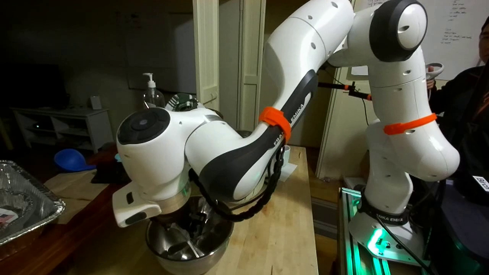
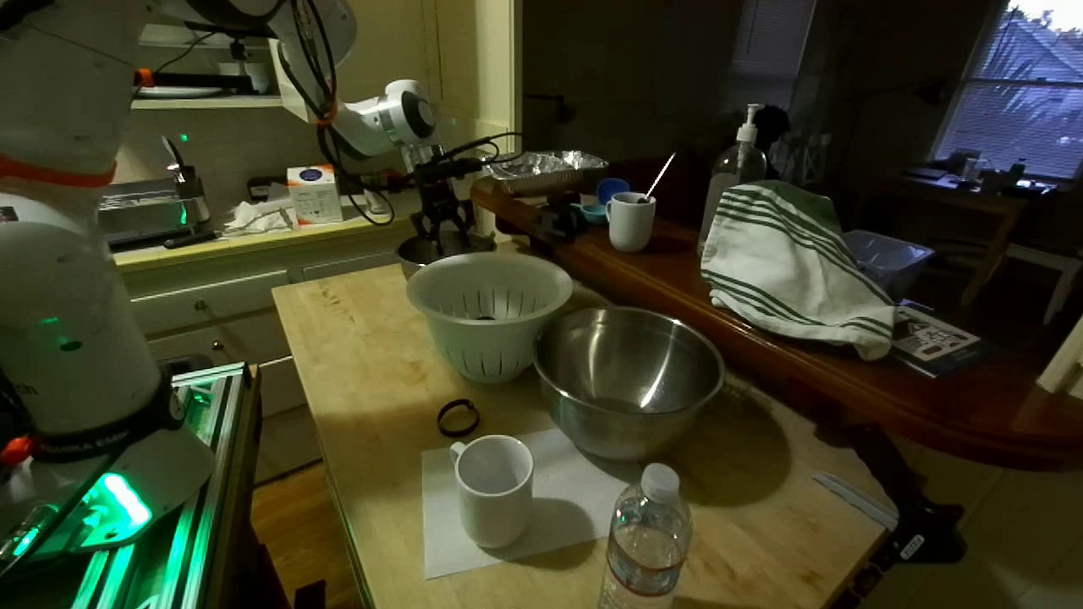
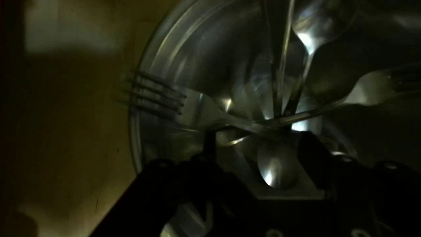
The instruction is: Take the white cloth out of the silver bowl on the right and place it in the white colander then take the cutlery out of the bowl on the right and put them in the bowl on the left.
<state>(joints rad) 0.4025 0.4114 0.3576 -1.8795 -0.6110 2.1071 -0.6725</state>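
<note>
A steel bowl (image 1: 198, 263) holds several pieces of cutlery (image 1: 194, 249). The bowl also shows in an exterior view (image 2: 409, 257) behind the colander. In the wrist view are a fork (image 3: 202, 112) reaching over the bowl's rim, a second fork (image 3: 368, 89), a spoon (image 3: 276, 168) and another spoon (image 3: 315, 29). My gripper (image 3: 256, 144) is open, pointing down into this bowl, its fingers on either side of the cutlery. The white colander (image 2: 465, 338) stands beside it. A larger steel bowl (image 2: 626, 423) stands beside the colander, with no cutlery visible. The white cloth is on the raised counter.
A white mug (image 2: 495, 499) stands on a paper sheet (image 2: 440, 541). A water bottle (image 2: 647, 541) and a black ring (image 2: 458, 418) are near. A raised wooden counter (image 2: 677, 271) bears a mug (image 2: 631, 222), a striped towel (image 2: 787, 262) and a foil tray (image 1: 38, 202).
</note>
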